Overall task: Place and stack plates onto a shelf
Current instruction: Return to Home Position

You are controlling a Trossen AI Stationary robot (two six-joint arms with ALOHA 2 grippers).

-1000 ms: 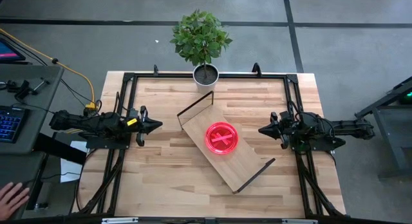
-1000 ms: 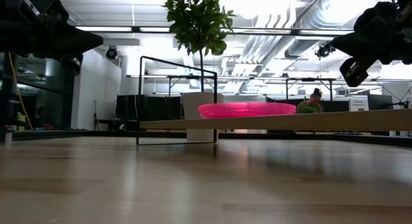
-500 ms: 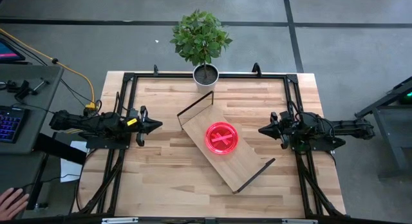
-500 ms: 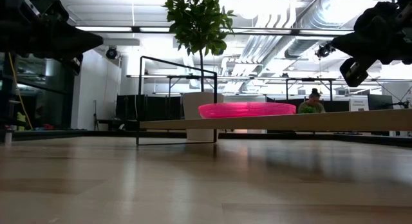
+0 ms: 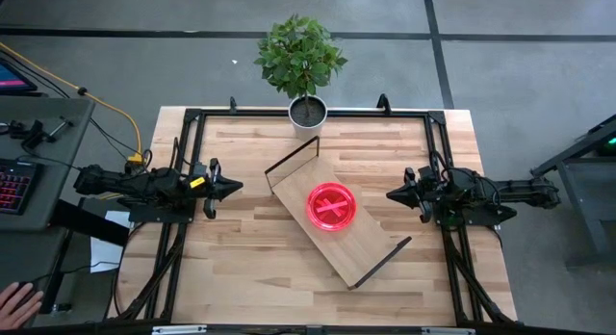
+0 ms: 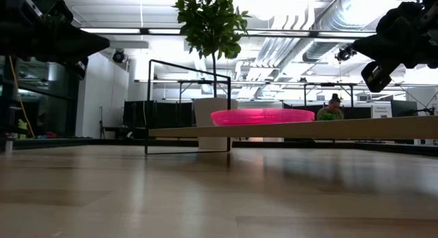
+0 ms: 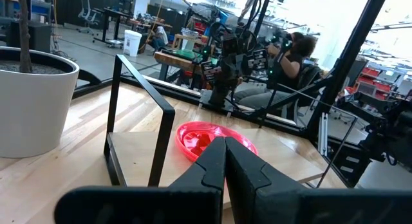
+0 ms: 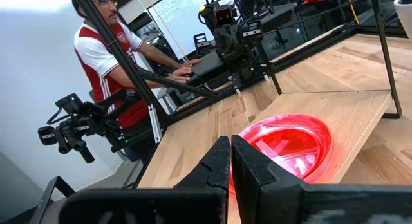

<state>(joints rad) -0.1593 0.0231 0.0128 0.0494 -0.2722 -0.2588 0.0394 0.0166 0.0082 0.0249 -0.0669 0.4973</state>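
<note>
Both tools pressed closed and empty; the plates stacked on the shelf.

The left tool (image 5: 237, 187) hangs above the left side of the bench (image 5: 241, 258). Its two fingers (image 7: 212, 161) meet with only a thin seam between them, gripping nothing and touching nothing. The right tool (image 5: 392, 193) hangs above the right side, its fingers likewise together and empty. Both point inward at the shelf (image 5: 364, 246), which lies slantwise across the middle of the bench, well apart from each. The pink plates (image 5: 330, 206) sit as one stack about midway along the shelf's board; how many are in it cannot be told.
</note>
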